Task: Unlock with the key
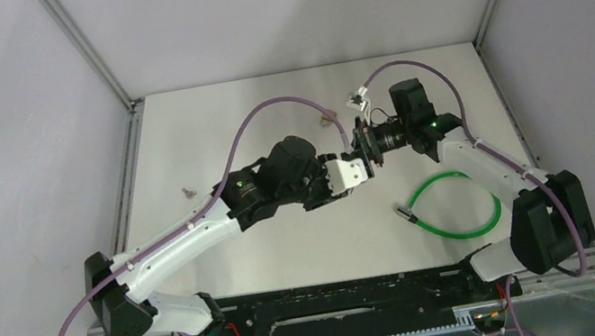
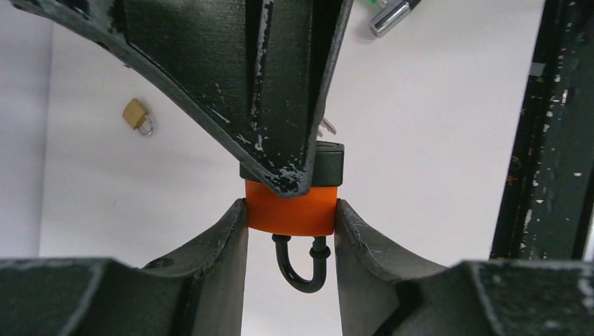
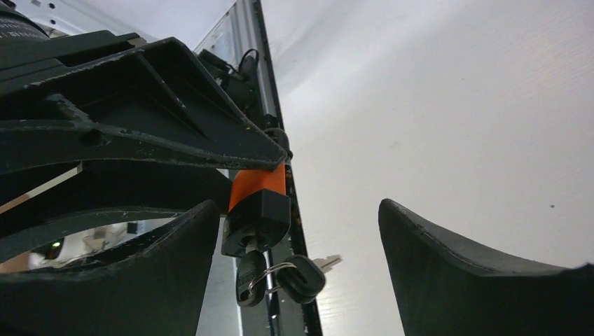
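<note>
Half the padlock [image 2: 291, 213] sat hidden behind the right tool [image 3: 299, 204]; the key [image 3: 249, 276] had its blade buried; the cable end [image 2: 389, 17] ran off frame.

Overhead view looks down; 2 wrist views closely share the padlock [image 2: 291, 210].

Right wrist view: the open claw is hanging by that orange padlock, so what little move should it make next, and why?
Probably close the right gripper on the black key head. The left gripper clamps the orange padlock, its shackle looks shut, and the key seems seated in the keyhole, between the right gripper's open jaws, ungripped.
</note>
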`<action>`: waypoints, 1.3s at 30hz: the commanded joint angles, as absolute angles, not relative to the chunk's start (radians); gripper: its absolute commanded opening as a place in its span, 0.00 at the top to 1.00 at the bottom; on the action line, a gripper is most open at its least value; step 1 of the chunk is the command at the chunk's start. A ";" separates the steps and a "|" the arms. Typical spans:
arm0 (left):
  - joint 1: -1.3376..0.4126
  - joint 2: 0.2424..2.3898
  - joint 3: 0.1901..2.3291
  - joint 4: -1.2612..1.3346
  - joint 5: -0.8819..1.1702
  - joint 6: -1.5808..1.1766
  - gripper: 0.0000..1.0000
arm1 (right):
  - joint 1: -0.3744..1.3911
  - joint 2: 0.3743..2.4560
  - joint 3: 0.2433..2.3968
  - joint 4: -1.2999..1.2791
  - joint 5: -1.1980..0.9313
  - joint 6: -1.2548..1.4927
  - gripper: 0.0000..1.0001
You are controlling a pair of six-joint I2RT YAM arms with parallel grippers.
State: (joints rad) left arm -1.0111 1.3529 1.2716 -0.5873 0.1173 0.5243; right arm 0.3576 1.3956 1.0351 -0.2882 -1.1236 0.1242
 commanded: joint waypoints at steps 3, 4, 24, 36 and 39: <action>-1.045 1.347 1.262 -0.503 -0.039 0.567 1.00 | 0.361 1.447 1.066 -0.253 -1.245 0.151 0.20; -1.049 1.350 1.262 -0.502 -0.049 0.571 1.00 | 0.364 1.453 1.066 -0.248 -1.253 0.155 0.21; -1.080 1.409 1.292 -0.500 -0.164 0.594 1.00 | 0.381 1.486 1.066 -0.191 -1.310 0.195 0.98; -1.046 1.298 1.226 -0.530 -0.047 0.626 0.04 | 0.321 1.392 1.066 -0.375 -1.320 -0.057 1.00; -0.998 1.279 1.218 -0.559 0.092 0.625 0.02 | 0.296 1.376 1.066 -0.408 -1.354 -0.088 1.00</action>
